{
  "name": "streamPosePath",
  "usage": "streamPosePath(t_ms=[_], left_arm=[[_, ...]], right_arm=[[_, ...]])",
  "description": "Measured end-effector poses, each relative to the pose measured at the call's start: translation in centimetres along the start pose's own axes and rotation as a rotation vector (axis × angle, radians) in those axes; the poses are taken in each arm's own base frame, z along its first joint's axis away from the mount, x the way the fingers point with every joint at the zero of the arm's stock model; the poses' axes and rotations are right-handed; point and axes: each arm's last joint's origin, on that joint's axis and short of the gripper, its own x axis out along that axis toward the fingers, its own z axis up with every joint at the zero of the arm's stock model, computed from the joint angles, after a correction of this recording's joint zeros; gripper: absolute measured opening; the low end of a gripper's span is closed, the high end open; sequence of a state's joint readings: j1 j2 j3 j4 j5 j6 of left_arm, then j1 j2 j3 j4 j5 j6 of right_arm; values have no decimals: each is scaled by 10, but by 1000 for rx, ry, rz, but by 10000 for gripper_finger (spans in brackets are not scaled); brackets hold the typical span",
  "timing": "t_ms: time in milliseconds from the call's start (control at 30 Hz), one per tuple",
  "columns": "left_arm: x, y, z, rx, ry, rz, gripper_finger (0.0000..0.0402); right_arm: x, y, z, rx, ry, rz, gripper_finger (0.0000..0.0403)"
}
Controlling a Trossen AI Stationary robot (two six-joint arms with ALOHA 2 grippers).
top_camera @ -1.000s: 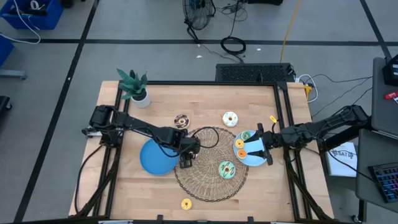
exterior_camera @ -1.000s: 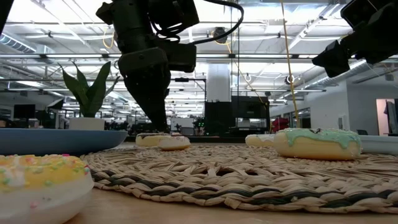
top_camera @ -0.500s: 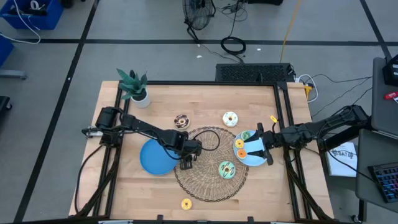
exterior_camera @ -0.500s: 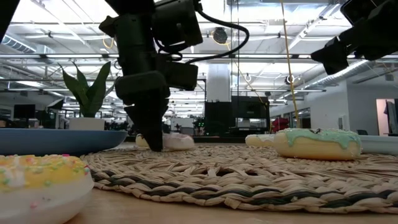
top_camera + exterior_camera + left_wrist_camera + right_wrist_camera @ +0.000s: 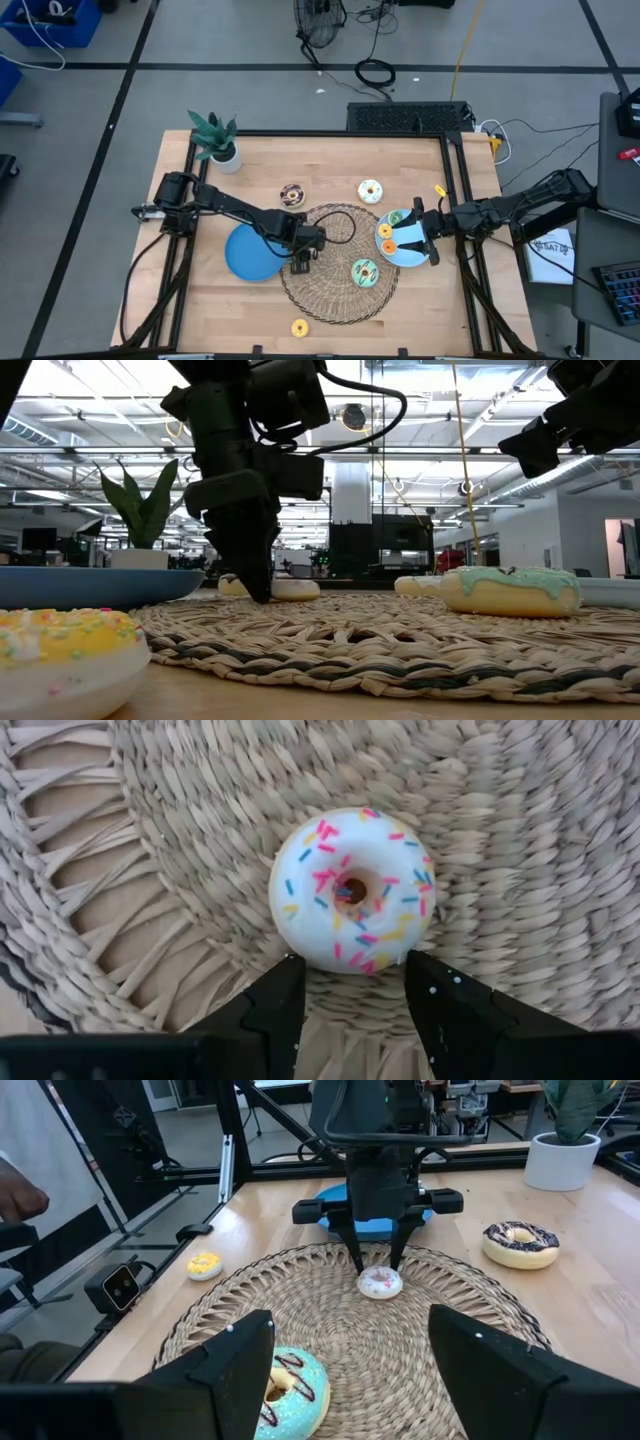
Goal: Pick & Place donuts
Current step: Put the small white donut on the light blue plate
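Down on the wooden table [image 5: 200,300] lies a big round woven mat [image 5: 340,265]. No words or labels can be read on anything.

Next to the mat, on its left, sits a flat blue plate [image 5: 245,255]. A second blue plate [image 5: 408,258] sits at the mat's right edge, with a small green donut [image 5: 396,217] and a small yellow and a small orange donut [image 5: 386,232] on it. A potted plant [image 5: 215,138] stands in the far left corner of the table.

Two dark arms reach in. The left gripper [image 5: 301,262] points down at the left part of the mat. Its fingers [image 5: 270,1005] are spread apart, one on each side of a small white donut [image 5: 352,890] with bright sprinkles. The fingertips are just beside the donut, and I cannot tell if they touch it. The donut lies flat on the mat. The right gripper [image 5: 432,240] hangs over the right plate with its fingers wide apart, holding nothing.

A bigger green iced donut [image 5: 364,272] lies on the near right part of the mat. A chocolate donut [image 5: 292,193] and a white iced donut [image 5: 370,190] lie on the bare wood behind the mat. A yellow donut [image 5: 298,327] lies on the wood at the near edge.
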State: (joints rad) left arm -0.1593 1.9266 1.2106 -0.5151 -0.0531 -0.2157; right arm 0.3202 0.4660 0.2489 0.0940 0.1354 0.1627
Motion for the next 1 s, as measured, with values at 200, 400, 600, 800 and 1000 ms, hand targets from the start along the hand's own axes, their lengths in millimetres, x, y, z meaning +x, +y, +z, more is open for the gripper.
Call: streamPosePath(t_ms=[200,400,600,800,1000], left_arm=[[0,0,0,-7,-1,-2,175],[0,0,0,-14,6,-6,175],[0,0,0,-56,-2,-1,175],[0,-1,1,-85,-11,-5,175],[0,0,1,-148,-9,-10,210]], right_arm=[[0,0,0,0,0,0,251],[0,0,0,0,0,0,251],[0,0,0,0,0,-1,251],[0,0,0,0,0,-1,251],[0,0,0,0,0,0,251]])
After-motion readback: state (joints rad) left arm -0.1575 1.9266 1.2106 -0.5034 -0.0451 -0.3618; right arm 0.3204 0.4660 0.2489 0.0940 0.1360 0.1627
